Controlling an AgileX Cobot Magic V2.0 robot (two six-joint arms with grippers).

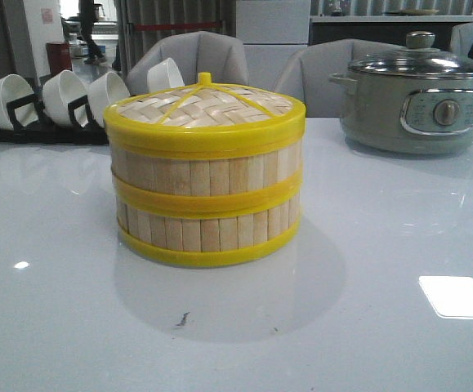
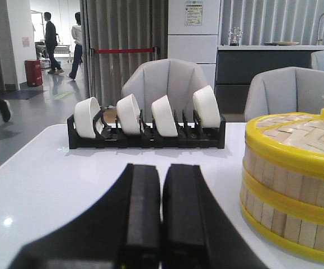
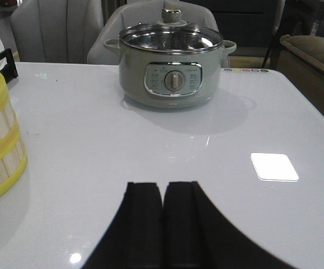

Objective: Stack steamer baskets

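Two baskets (image 1: 206,200) sit stacked under the lid (image 1: 206,106) on the worktop (image 1: 367,269); left hand (image 2: 162,216) and right hand (image 3: 163,224) are closed, empty.

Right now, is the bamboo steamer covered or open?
Covered. The woven lid sits flat on the two stacked steamer baskets.

2 steamer baskets (image 1: 206,196) stacked, 1 lid (image 1: 206,110), 4 white bowls (image 2: 145,115), 1 black rack (image 2: 145,136), 1 electric pot (image 1: 416,102), 3 grey chairs (image 2: 170,84), 2 end effectors: left end effector (image 2: 162,216), right end effector (image 3: 163,224).
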